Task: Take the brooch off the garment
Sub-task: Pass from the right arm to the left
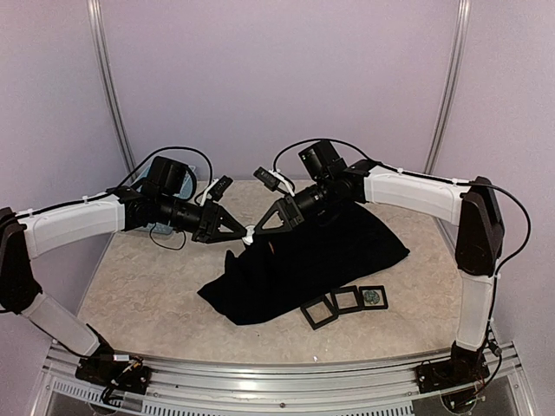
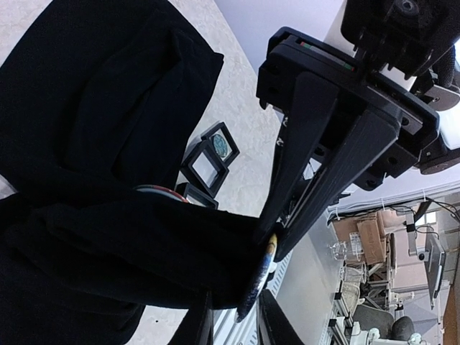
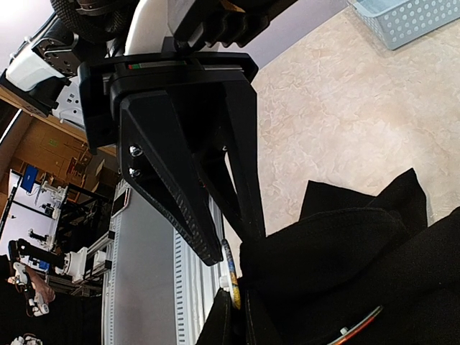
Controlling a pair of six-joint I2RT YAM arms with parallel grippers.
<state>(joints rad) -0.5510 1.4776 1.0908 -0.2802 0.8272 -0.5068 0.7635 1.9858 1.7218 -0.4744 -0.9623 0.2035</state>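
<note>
The left claw (image 1: 240, 231) and the right claw (image 1: 258, 228) meet tip to tip above the middle of the tabletop (image 1: 147, 295). The brooch (image 2: 255, 284) sits between them. From above it is only a small pale speck. The wrist views show it edge-on as a thin disc with a yellowish rim, so its face cannot be read.

The left claw's fingers are still closing on one end of the disc. The right claw's fingers close to a point on the other end, just where a fold of cloth stops. Whether that pinch also catches cloth cannot be told.

The black garment (image 1: 321, 251) sprawls over the right-centre of the tabletop. Its left end is drawn up to the claws and the brooch is at that raised edge. The folds are too dark to tell one layer from another.

Three small black square frames (image 1: 347, 299) lie in a row at the garment's near edge, and the rightmost holds something round and greenish. A curved red-tinged rim (image 2: 159, 190) peeks from under the cloth, too hidden to identify. The light-blue perforated basket (image 3: 406, 21) stands at the far left, cut off by the picture edge in the right wrist view and mostly hidden behind the left arm from above.
</note>
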